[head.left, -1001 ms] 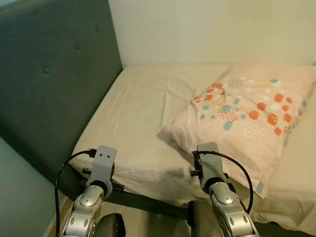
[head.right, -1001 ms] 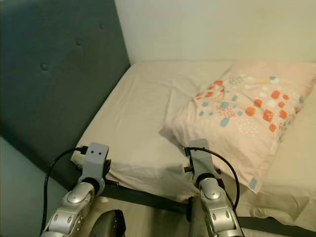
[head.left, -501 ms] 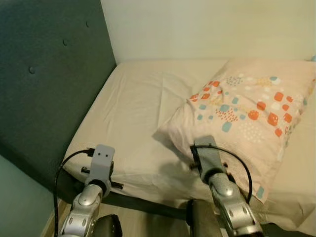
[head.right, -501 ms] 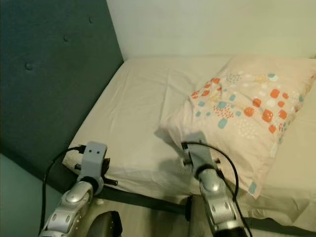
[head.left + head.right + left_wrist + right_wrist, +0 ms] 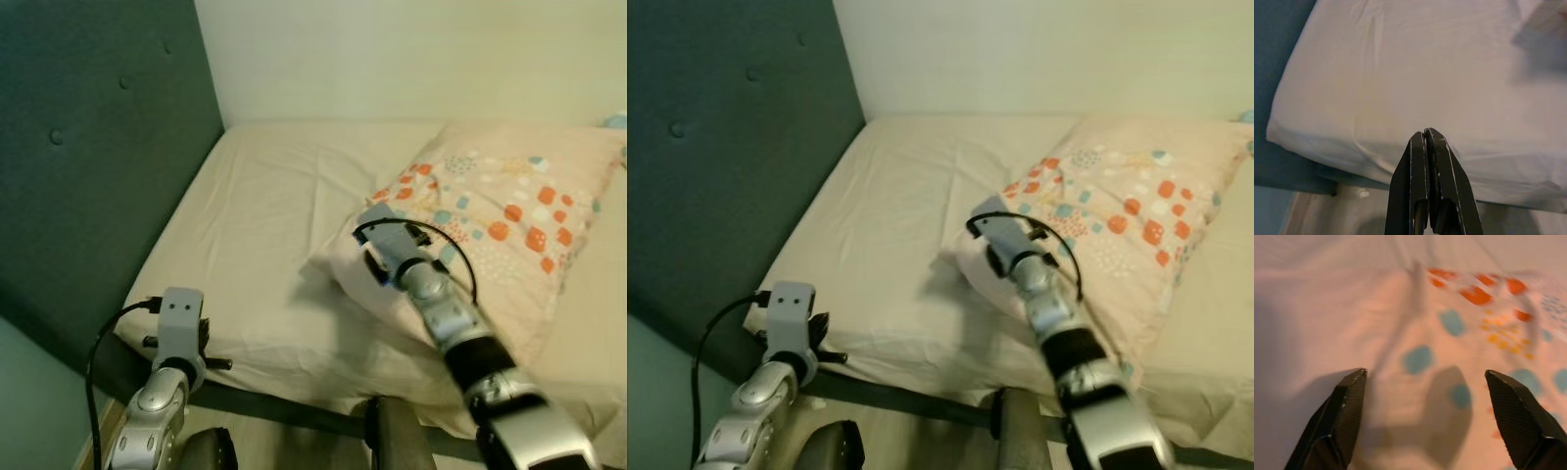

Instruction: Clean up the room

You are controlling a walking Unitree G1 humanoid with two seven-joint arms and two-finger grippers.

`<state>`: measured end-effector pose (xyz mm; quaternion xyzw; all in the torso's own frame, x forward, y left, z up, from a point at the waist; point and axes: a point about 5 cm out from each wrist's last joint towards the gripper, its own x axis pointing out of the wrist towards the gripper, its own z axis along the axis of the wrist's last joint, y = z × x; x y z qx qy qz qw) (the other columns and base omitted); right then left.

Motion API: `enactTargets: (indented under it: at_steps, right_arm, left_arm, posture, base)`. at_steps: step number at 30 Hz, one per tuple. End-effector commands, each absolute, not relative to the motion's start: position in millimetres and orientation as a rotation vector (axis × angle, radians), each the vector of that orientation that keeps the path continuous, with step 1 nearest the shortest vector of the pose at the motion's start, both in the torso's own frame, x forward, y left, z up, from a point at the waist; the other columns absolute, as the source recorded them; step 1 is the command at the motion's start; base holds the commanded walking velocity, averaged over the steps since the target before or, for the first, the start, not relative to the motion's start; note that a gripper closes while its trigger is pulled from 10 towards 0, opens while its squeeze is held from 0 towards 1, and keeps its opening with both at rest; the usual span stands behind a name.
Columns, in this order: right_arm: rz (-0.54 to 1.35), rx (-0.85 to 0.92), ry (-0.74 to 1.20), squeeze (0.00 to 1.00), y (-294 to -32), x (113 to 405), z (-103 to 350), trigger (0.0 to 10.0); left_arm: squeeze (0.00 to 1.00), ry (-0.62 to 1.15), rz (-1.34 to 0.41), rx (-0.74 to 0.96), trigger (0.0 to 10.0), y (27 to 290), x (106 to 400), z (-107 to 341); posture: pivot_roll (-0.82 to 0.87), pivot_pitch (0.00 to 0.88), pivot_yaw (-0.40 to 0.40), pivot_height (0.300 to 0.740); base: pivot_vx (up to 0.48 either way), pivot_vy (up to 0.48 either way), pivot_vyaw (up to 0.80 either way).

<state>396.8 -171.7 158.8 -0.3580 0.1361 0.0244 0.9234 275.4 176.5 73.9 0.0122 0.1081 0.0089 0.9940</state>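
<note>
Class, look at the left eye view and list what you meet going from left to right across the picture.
Headboard → left gripper → bare sheet → right gripper → patterned pillow.

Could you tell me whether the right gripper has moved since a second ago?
Yes. The right gripper, fingers open, has reached forward from the mattress's near edge to just above the patterned pillow's near corner.

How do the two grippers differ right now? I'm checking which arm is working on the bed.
The right gripper is open, fingers spread wide above the patterned pillow; the left gripper is shut, fingers pressed together. The right gripper is stretched forward over the pillow's near corner, while the left gripper sits low near the bed sheet edge by the headboard. Both have two long black fingers and hold nothing.
</note>
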Motion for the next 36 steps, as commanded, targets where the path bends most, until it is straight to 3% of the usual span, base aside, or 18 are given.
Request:
enactTargets:
  at_steps: [1,7,14,20,36]
  right_arm:
    - [0.077,-0.748,0.344,1.0,-169,396,149,10.0]
    - [0.165,-0.753,0.363,1.0,-156,400,147,10.0]
    - [0.317,-0.579,0.366,1.0,-123,400,146,10.0]
    - [0.364,-0.588,0.398,1.0,-115,398,141,10.0]
    - [0.267,-0.847,0.442,1.0,-148,390,116,10.0]
  left_arm:
    - [0.0,0.229,0.019,0.004,10.0,176,271,72]
    - [0.0,0.219,0.017,0.006,10.0,179,265,75]
    - [0.0,0.191,0.008,-0.003,10.0,182,258,82]
    - [0.0,0.193,0.001,-0.005,10.0,180,258,82]
    - [0.0,0.189,-0.042,-0.054,10.0,168,260,85]
  posture:
    - [-0.08,0.169,0.0,0.574]
    - [-0.07,0.196,-0.017,0.574]
    - [-0.06,0.201,-0.029,0.574]
    - [-0.06,0.201,-0.031,0.574]
    - [-0.04,0.226,-0.037,0.574]
  base:
    - [0.0,0.0,0.0]
    - [0.0,0.0,0.0]
    - [0.0,0.0,0.0]
    - [0.0,0.0,0.0]
    - [0.0,0.0,0.0]
